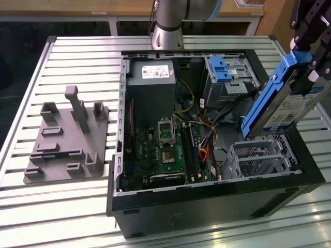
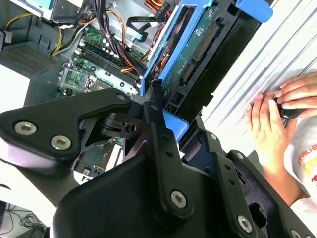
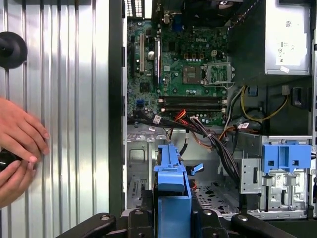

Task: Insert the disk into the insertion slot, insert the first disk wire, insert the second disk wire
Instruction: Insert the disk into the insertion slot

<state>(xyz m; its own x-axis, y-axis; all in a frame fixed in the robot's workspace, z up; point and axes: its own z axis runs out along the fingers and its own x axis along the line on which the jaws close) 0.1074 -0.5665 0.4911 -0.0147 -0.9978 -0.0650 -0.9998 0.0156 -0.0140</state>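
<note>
Blue-framed, the disk [image 1: 286, 101] hangs pinched in the gripper [image 1: 309, 70] at the exterior view's right, above the insertion slot [image 1: 258, 157] and apart from it. Its long axis slopes steeply, the low end aimed at the slot's far edge. I judge the step needs the carrier squared with the slot's walls and lowered slowly, clear of the wires [image 1: 205, 138].

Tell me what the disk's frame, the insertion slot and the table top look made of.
The disk: its frame looks like bright blue moulded plastic; its body like silver metal under a white label. The insertion slot: likely thin grey sheet metal, punched with holes. The table: probably ribbed metal, with a dull sheen.
</note>
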